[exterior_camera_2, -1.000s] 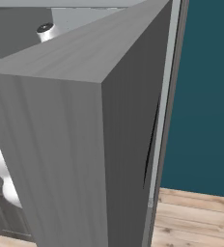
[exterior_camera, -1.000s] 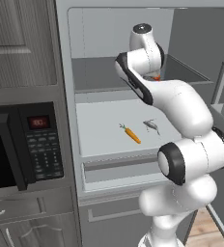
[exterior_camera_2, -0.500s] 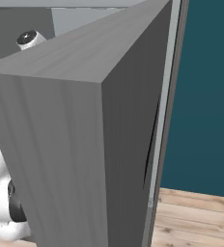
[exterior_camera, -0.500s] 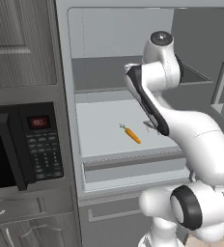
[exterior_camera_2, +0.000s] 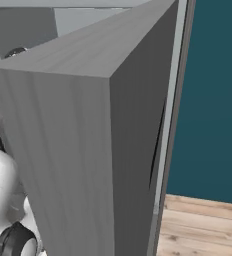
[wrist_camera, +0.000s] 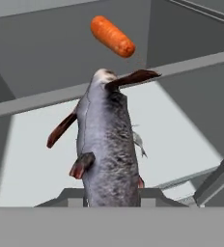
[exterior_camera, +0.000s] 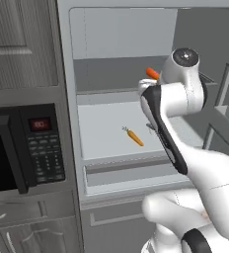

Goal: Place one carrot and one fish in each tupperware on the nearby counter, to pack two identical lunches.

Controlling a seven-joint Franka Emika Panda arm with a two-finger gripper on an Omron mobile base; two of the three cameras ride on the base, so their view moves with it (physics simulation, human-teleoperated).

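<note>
My gripper [wrist_camera: 111, 195] is shut on a grey fish [wrist_camera: 106, 144] with red-brown fins, which stands up between the jaws in the hand view. Behind it a second, small fish [wrist_camera: 139, 143] lies on the pale middle shelf [wrist_camera: 36, 154] of the open fridge. One carrot [wrist_camera: 112, 36] rests on the shelf above, also seen as an orange tip [exterior_camera: 152, 73] beside my arm. Another carrot [exterior_camera: 134, 137] lies on the middle shelf [exterior_camera: 101, 128]. The tupperware and the counter are out of view.
A black microwave [exterior_camera: 32, 143] sits in the cabinet left of the fridge. The fridge's door racks [exterior_camera: 225, 118] stand at the right. A drawer front [exterior_camera: 126, 165] runs below the middle shelf. The grey wood-grain door panel [exterior_camera_2: 83, 150] stands close; beyond it are a teal wall [exterior_camera_2: 218, 95] and wooden floor [exterior_camera_2: 203, 225].
My arm has swung to the right inside the fridge, and its top joint now stands in front of the upper shelf. The carrot on the middle shelf has not moved.
</note>
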